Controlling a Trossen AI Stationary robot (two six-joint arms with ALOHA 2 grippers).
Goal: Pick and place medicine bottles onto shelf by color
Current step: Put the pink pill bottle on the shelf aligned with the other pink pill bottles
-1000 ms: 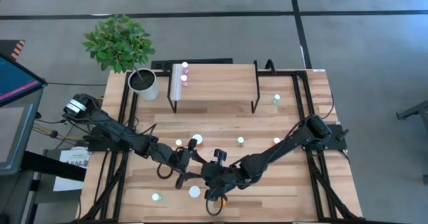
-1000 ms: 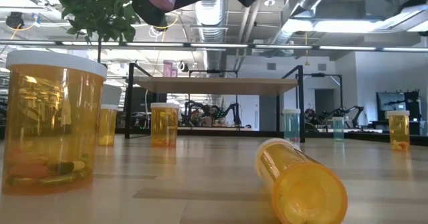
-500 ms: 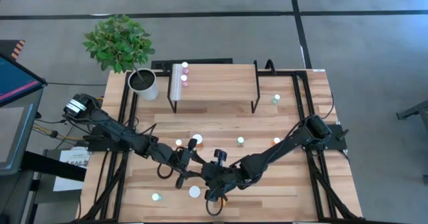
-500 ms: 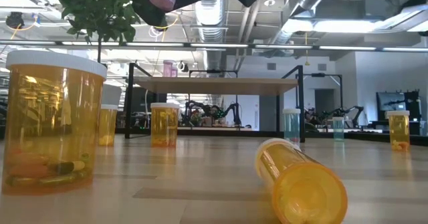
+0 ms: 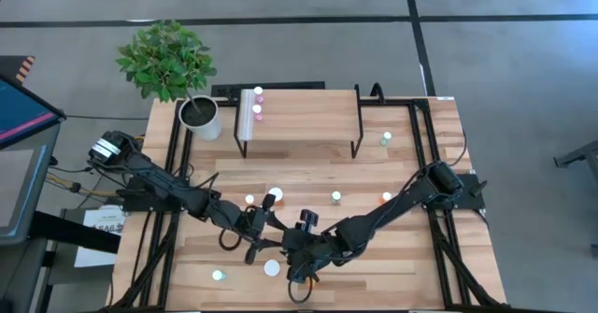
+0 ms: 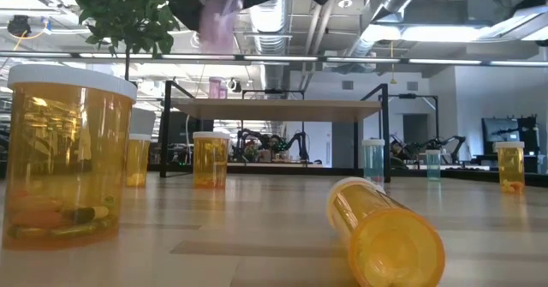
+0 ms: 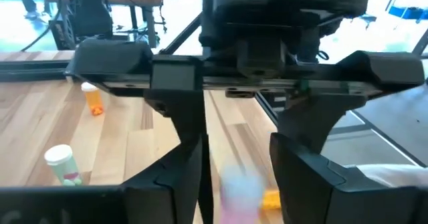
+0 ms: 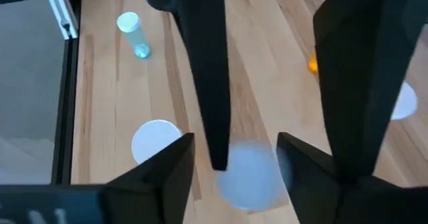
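My two grippers meet above the table's near middle. My left gripper [image 5: 268,238] is open, and so is my right gripper [image 5: 291,255], facing it. A pink bottle [image 6: 224,17] with a pale cap [image 8: 247,174] shows only as a blur, in the gap of my left gripper [image 7: 237,150] and of my right gripper [image 8: 234,150]. The shelf [image 5: 299,112] stands at the far middle with two pink bottles [image 5: 259,100] at its left end. Other bottles stand or lie on the tabletop. My left gripper has a finger [image 8: 210,83] close beside the blurred cap of the pink bottle. I cannot tell whether it touches it; the gap between the fingers is wider than the cap.
A plant in a white pot [image 5: 201,117] stands left of the shelf. A large orange bottle [image 6: 64,154] stands near the front. An orange one [image 6: 385,231] lies on its side there. Teal bottles [image 5: 336,197], [image 5: 386,138], [image 5: 218,276] stand scattered over the table.
The pink bottle showed sharp and still at the top of the low view. Now it is a blurred streak there, and it reaches farther down. Both arms have kept their place.
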